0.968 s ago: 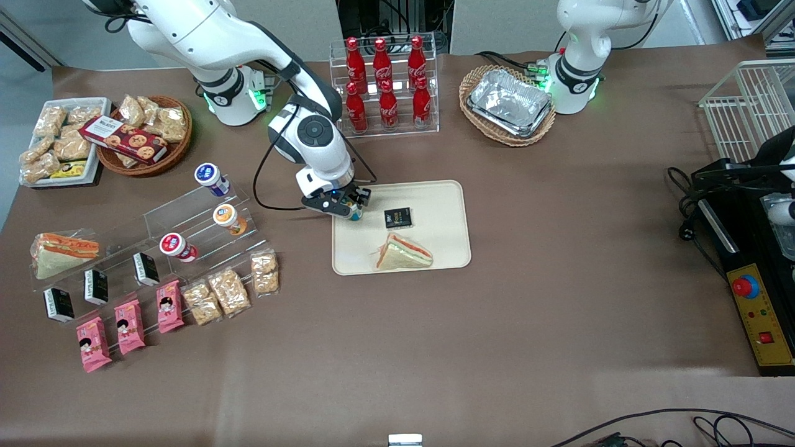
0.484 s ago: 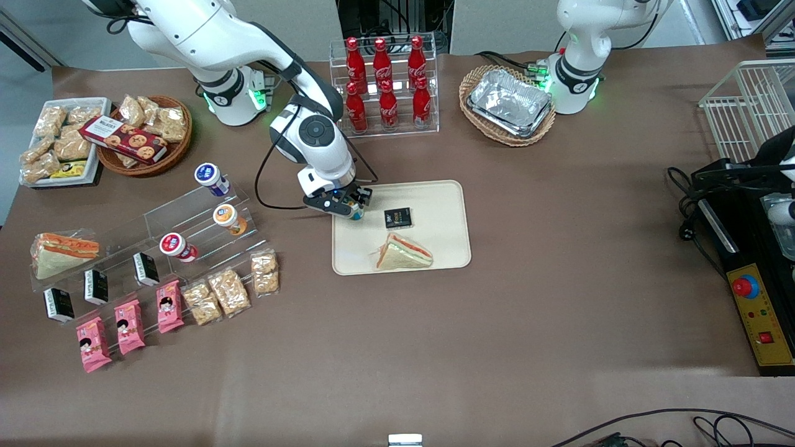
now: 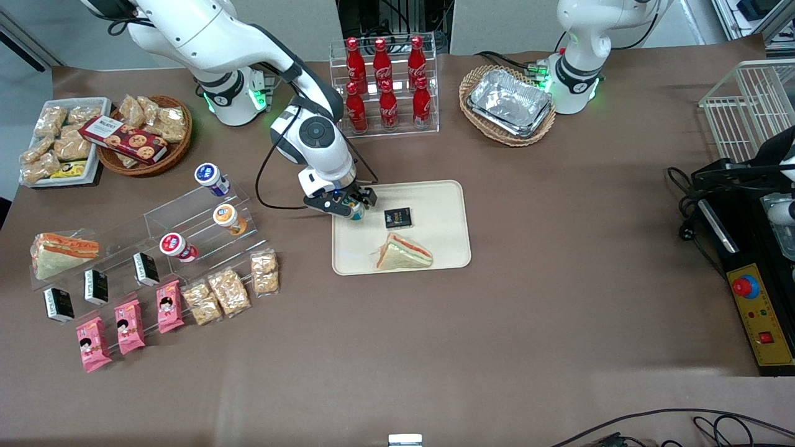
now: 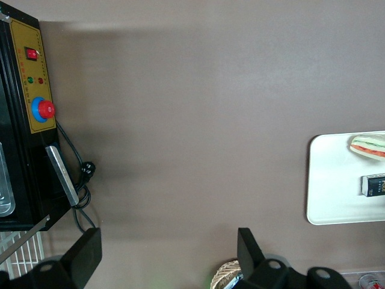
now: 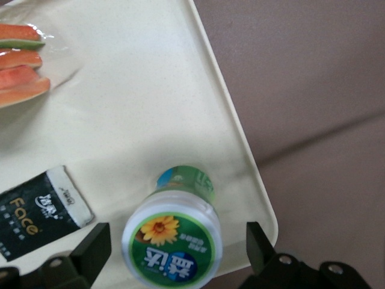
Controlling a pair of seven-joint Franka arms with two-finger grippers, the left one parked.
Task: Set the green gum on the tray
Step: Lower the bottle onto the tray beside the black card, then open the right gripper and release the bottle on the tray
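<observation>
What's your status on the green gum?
Gripper open, over the tray's corner nearest the working arm's base. Green gum standing on tray, between the fingers, untouched. Black packet beside it, apart.

Overhead front view — wrist close-ups, shared tray (image 3: 435, 248)

Cream tray (image 5: 150, 90); green gum (image 5: 172, 239) lid green-and-white with yellow flower; black claw (image 5: 174, 253).

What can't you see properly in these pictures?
- Front view: the green gum is mostly covered by the gripper above it, at the tray corner.
- Right wrist view: the gum's base is hidden under its own lid, so contact with the tray is unclear. The open fingers are cut off by the picture's edge.
- Left wrist view: the tray is cropped, gum unseen.
</observation>
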